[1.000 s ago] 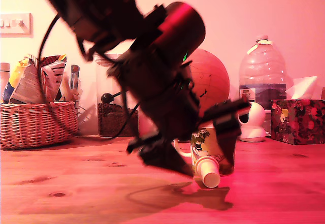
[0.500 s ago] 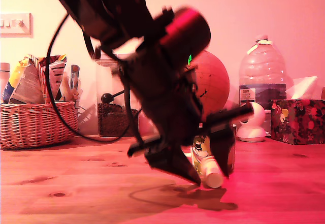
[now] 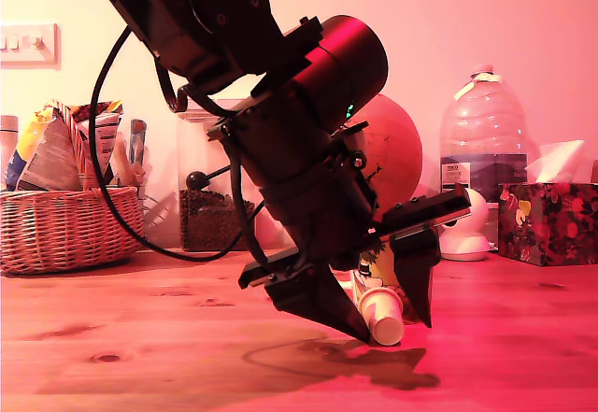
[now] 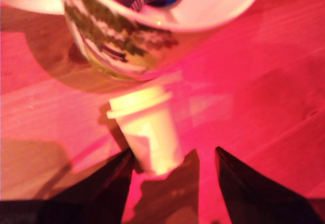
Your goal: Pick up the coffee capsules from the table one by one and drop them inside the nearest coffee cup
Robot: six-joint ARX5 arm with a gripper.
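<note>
Arm pitched steeply down, claw (image 3: 385, 317) spread apart, seemingly straddling coffee capsule (image 4: 147, 135) beside coffee cup (image 4: 152, 26)

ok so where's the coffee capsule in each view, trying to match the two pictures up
Exterior view: the capsule lies on its side on the table, low and right of centre, between the open pincer fingers and in front of the cup.
Wrist view: the capsule is at the centre, flat rim toward the cup, narrow end by one dark finger.
Shared landmark: the printed cup right behind the capsule.
</note>
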